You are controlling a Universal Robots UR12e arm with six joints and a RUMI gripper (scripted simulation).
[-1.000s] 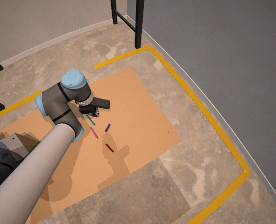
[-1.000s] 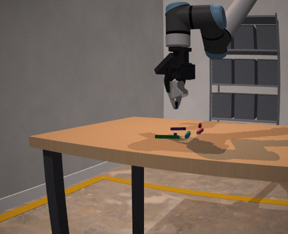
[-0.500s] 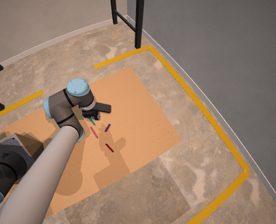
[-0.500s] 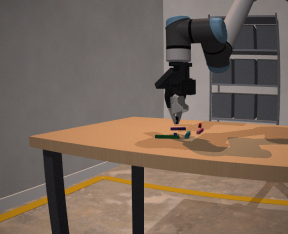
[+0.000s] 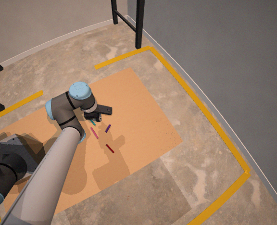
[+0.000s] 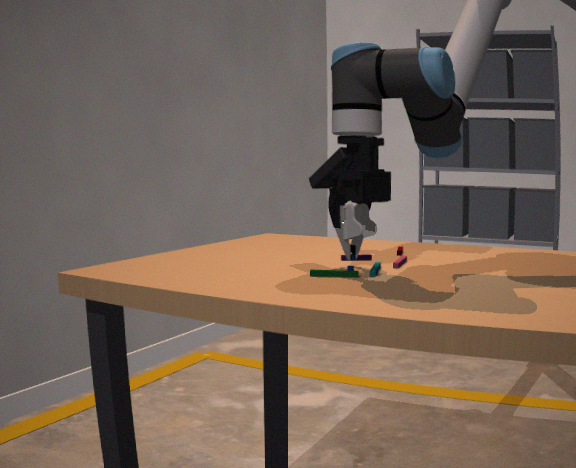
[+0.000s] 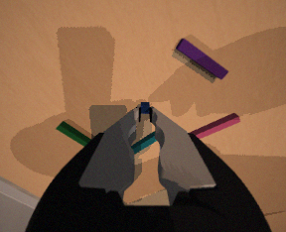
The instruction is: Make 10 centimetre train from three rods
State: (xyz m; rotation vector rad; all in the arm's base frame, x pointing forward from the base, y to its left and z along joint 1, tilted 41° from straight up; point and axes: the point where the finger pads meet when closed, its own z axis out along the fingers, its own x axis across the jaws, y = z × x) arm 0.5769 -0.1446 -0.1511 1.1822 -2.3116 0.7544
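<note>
Low at centre frame, my gripper (image 7: 145,108) pinches the blue rod (image 7: 145,106) — placing step — next I'd set it flush against the green rod (image 7: 73,134).

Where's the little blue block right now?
The blue rod is pinched between the gripper's fingertips just above the table, near the green rod and turquoise rod.

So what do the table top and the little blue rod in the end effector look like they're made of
Table top: looks like wood or wood laminate, with faint grain and a matte tan finish. Blue rod, pinched in the end effector: uniform flat colour with no grain, possibly painted wood or plastic; too small to tell.
</note>
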